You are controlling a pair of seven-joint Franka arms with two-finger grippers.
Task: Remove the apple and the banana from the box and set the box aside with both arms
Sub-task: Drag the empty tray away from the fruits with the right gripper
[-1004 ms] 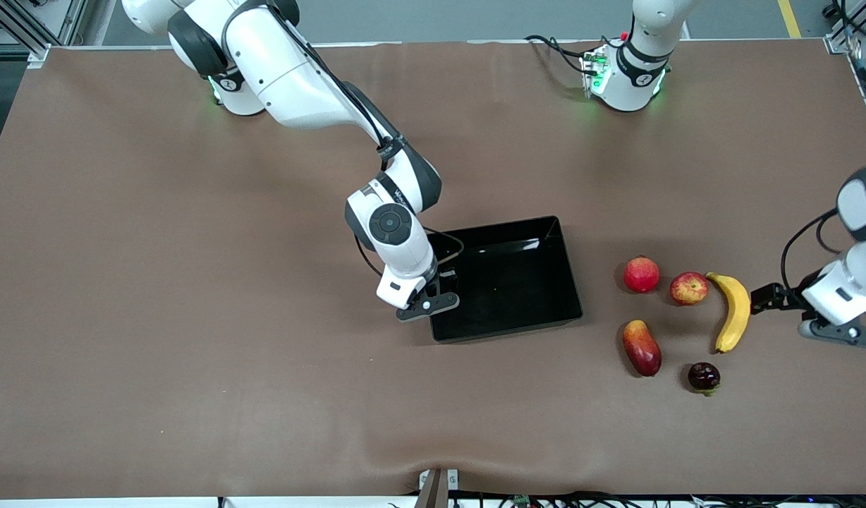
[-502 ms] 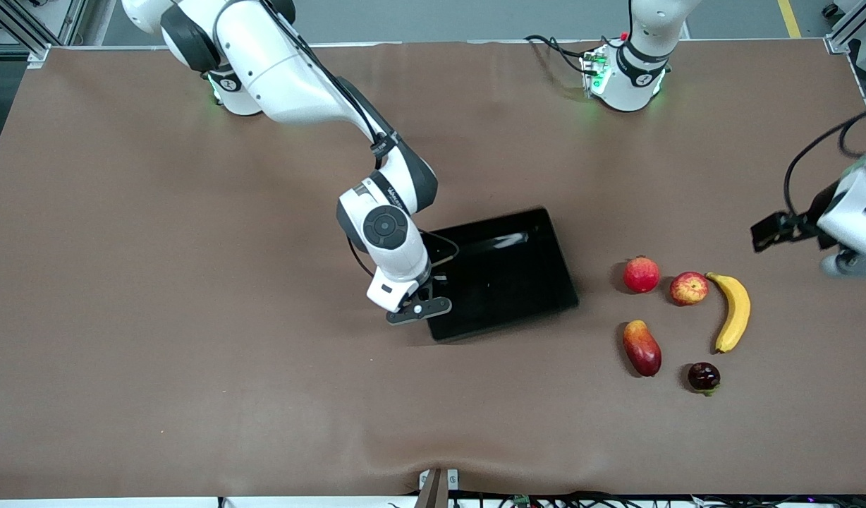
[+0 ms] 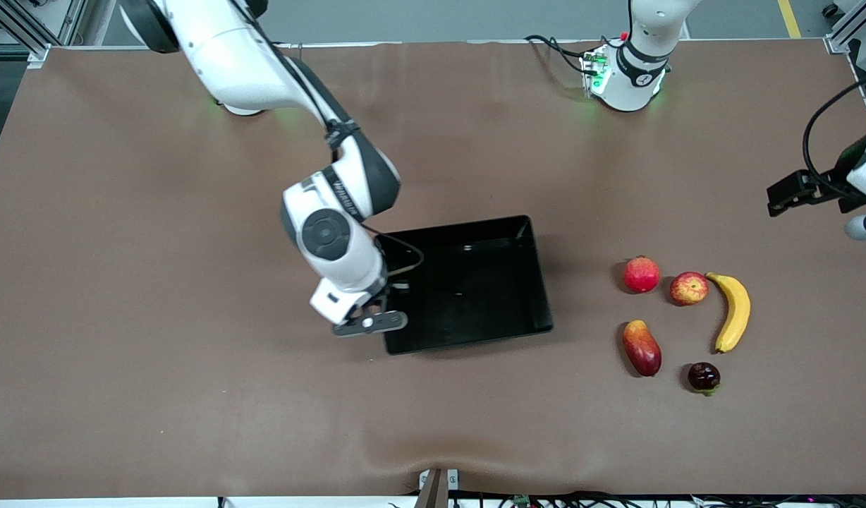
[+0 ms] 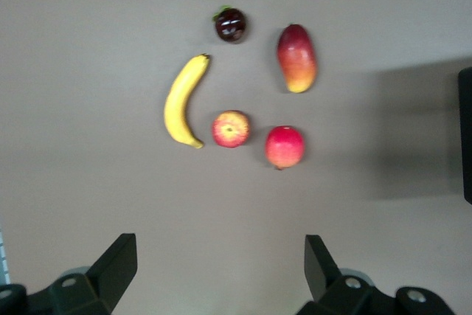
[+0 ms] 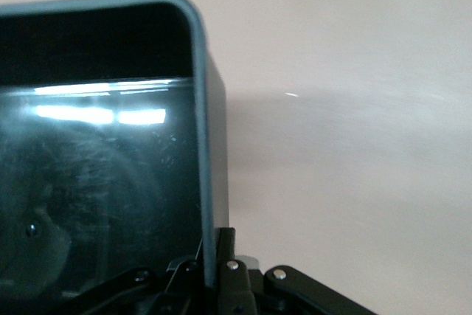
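Observation:
The black box (image 3: 468, 296) is held up over mid-table. My right gripper (image 3: 391, 296) is shut on the box's wall at the end toward the right arm; in the right wrist view the gripper (image 5: 214, 256) pinches the thin rim (image 5: 200, 145). The yellow banana (image 3: 733, 310) and the red-yellow apple (image 3: 689, 288) lie side by side toward the left arm's end. My left gripper (image 3: 785, 194) is open and empty, raised over the bare table near the banana. The left wrist view shows its gripper (image 4: 221, 263) spread wide, with the banana (image 4: 182, 101) and apple (image 4: 231, 128) below.
A plain red round fruit (image 3: 641, 274) lies beside the apple. A red-orange mango (image 3: 642, 347) and a small dark fruit (image 3: 704, 376) lie nearer the front camera. The brown cloth has a fold at its front edge.
My right gripper has lifted and carried the box toward the right arm's end, away from the fruits. My left gripper has lifted away from the banana, empty.

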